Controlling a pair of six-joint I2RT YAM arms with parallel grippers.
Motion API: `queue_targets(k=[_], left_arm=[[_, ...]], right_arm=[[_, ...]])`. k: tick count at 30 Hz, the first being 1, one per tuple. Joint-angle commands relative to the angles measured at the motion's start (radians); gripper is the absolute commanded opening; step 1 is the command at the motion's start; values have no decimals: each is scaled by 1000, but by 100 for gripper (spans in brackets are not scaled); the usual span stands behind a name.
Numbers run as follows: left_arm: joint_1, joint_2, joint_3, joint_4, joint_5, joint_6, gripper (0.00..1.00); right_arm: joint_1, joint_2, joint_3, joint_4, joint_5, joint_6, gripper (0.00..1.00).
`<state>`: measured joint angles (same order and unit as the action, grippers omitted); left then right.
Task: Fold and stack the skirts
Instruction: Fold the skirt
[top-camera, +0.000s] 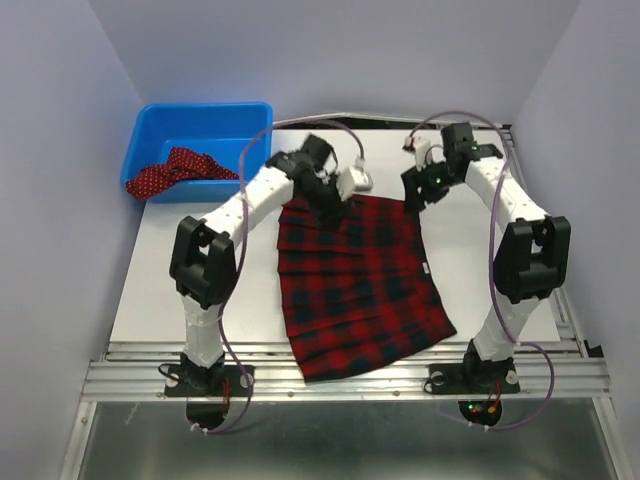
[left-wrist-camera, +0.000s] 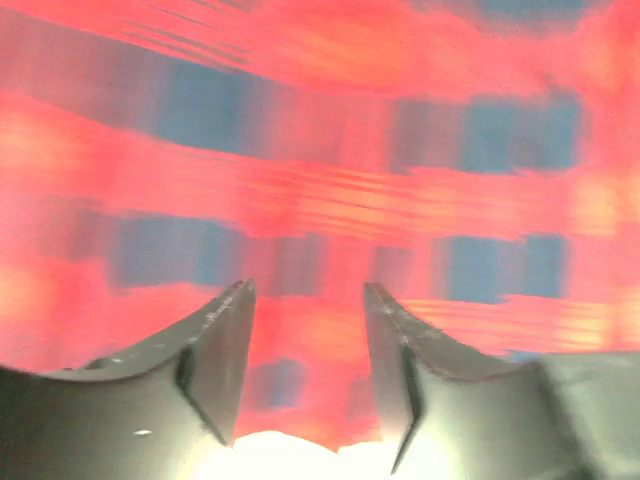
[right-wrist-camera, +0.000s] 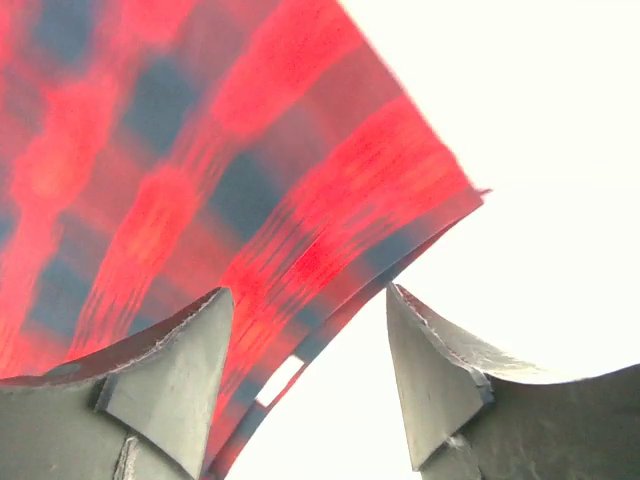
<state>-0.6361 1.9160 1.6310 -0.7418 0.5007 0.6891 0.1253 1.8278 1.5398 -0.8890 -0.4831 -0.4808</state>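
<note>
Jaws parted, nothing pinched: the left gripper (left-wrist-camera: 308, 290) hovers with its fingers spread over the waist edge of the plaid skirt (left-wrist-camera: 330, 150). Cloth fills its view, with a sliver of bare table (left-wrist-camera: 290, 455) at the bottom. The right gripper (right-wrist-camera: 308, 292), open a little wider, straddles the skirt's corner, whose edge runs diagonally through the gap, ungripped.

From above, the plaid skirt lies flat in the middle of the frame, fanning toward the bottom, where its hem spills past the table's near edge onto the front rail (top-camera: 130, 375). The polka-dot skirt (top-camera: 170, 172) drapes over the rim of the blue bin (top-camera: 205, 108) at upper left, well apart from both grippers.

The likely trouble is an uneven bite. On the right, closing here may catch only the tip of the corner, which could slip out mid-fold. On the left, the jaws sit further in and may gather several pleats, bunching the cloth. Either would skew the fold, and any drag toward the bottom of the frame could pull the overhanging hem off the table.

White table lies open to the right and left of the skirt. The upper strip is narrow, crowded by wrists and cables, and the bin closes off the upper left.
</note>
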Motion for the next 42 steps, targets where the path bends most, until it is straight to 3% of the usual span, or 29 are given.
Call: queue_targets(k=[1, 8, 15, 32, 36, 42], left_arm=[[134, 73, 340, -35, 75, 24, 64], [220, 300, 631, 143, -39, -57, 65], [276, 405, 584, 318, -97, -145, 65], [277, 575, 540, 136, -177, 62, 67], [277, 548, 468, 113, -154, 130, 60], [277, 523, 445, 12, -100, 220, 60]], right_arm=[[-35, 102, 265, 61, -6, 62, 68], [-44, 369, 538, 101, 17, 122, 68], [-53, 459, 514, 94, 20, 44, 75], [-53, 484, 398, -62, 11, -200, 68], [-53, 498, 413, -87, 21, -217, 59], [-53, 502, 413, -99, 8, -239, 47]])
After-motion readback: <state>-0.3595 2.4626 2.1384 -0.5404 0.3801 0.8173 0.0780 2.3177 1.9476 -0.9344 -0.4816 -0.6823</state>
